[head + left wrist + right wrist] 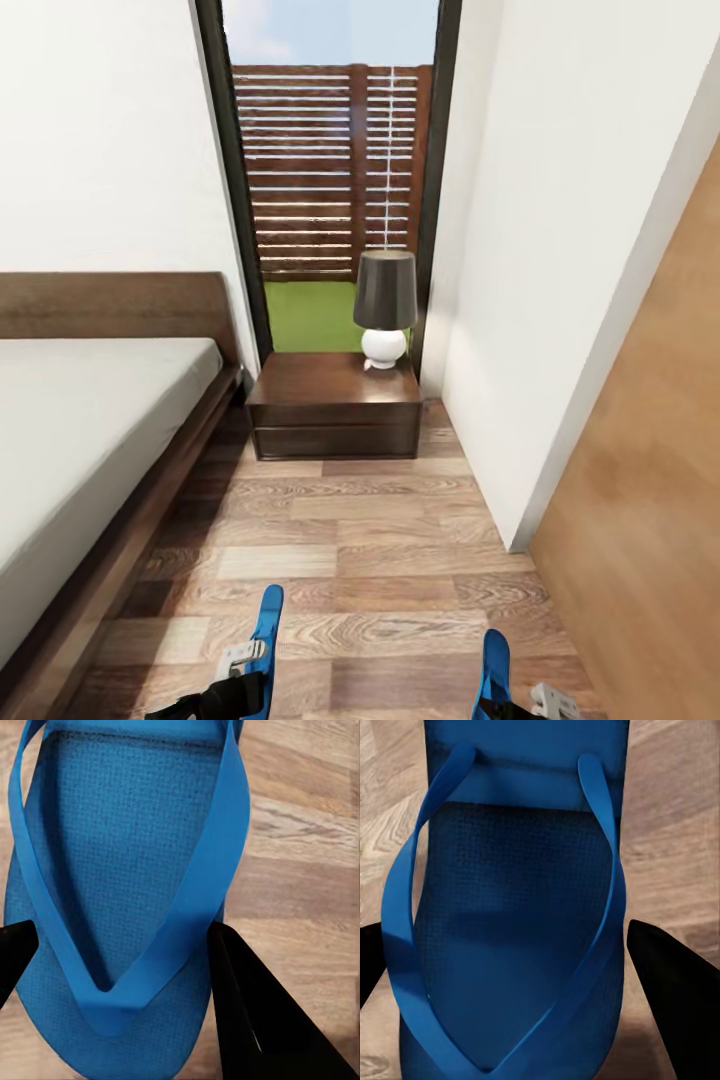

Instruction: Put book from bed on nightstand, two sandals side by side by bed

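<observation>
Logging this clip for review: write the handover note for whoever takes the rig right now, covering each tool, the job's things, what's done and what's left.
Left tool: shut on the left sandal, held edge-up above the floor.
Right tool: shut on the right sandal, held the same way.
The bed is at the left; the nightstand stands ahead beside it, with a lamp on its top and free space next to the lamp.
Done: both sandals picked up.
Left: set them side by side on the wood floor next to the bed; then find the book, which I cannot see here, and put it on a nightstand.
</observation>
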